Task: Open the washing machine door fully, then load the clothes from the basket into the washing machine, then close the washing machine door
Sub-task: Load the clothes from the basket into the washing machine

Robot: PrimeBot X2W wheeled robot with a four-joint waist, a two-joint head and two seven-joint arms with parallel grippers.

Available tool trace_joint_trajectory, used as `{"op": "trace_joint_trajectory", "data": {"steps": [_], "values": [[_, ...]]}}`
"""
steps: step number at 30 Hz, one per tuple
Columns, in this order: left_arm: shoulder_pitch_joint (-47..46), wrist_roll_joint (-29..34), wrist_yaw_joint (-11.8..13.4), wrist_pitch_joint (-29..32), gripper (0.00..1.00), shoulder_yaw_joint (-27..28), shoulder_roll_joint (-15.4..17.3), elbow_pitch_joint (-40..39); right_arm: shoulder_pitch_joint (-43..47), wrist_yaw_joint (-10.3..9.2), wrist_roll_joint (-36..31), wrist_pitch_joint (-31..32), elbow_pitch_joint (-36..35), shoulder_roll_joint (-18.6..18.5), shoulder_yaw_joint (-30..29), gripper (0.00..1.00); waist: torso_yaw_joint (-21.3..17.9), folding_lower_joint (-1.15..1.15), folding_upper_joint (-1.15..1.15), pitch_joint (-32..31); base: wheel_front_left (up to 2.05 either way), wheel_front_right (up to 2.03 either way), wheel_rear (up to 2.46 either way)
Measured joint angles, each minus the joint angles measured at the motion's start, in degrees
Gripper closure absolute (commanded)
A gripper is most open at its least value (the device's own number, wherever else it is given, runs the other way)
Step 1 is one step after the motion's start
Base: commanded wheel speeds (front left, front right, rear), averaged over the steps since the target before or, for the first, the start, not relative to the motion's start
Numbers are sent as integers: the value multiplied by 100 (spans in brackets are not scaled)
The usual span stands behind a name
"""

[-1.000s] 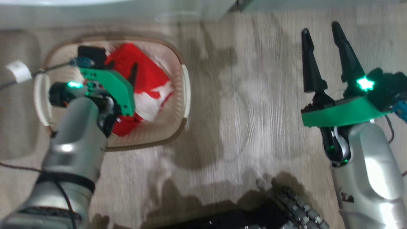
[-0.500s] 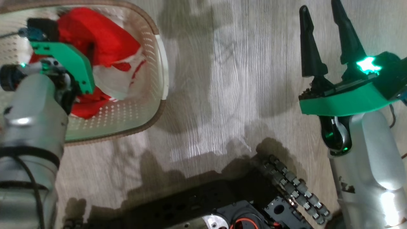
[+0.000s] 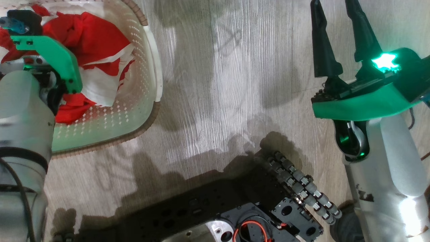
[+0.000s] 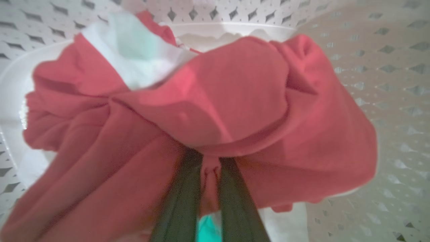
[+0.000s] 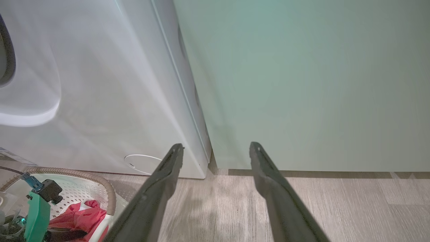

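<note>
The clothes (image 4: 215,101) are a soft crumpled bundle of bright red cloth with white panels. They lie inside the basket (image 3: 131,101), gathered in loose folds and draped against its walls. In the left wrist view the left hand (image 4: 211,159) has its two long dark fingers closed on a small pleat of the red fabric, and the cloth bunches and puckers where they pinch it.

The basket is cream plastic with rounded corners. Its walls are pierced by rows of small diamond-shaped holes, a brown woven-look band runs round the rim, and a smooth white handle sits on one side. It stands on the floor (image 3: 218,84), which is pale grey wood-grain planking with a matt, streaky surface.

The washing machine (image 5: 100,84) stands just beyond the basket. Its front panel is smooth and glossy white, with a thin round flap (image 5: 142,159) low down. A flat, pale green cabinet (image 5: 302,84) butts against its side.

The right hand (image 5: 216,146) hangs over bare floor well apart from the basket. Its tapering black fingers are spread wide and hold nothing.
</note>
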Motion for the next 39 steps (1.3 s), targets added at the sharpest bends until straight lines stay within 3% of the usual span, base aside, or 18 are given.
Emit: {"op": "trace_joint_trajectory", "data": {"steps": [4,9,16,23,39], "values": [[2,52,78,-45,100,-98,5,31,0,0,0,0,13,0,-3,0,-5,0,0,-22,0,0,0],[82,79,116,-552,100,-174,-80,41,26,0,-32,0,105,0,-75,0,90,0,0,-262,0,0,0],[539,81,103,-1404,100,-288,-386,4,241,0,-268,0,215,0,-209,0,322,-1,0,-869,0,0,0],[977,22,98,-1825,100,-292,-569,-426,510,0,-435,0,320,0,-357,0,572,-1,0,-1589,0,0,0],[3253,55,427,-1856,100,73,-594,-4305,1076,0,-777,69,521,0,-868,0,1216,-1,0,-3178,0,0,0]]}}
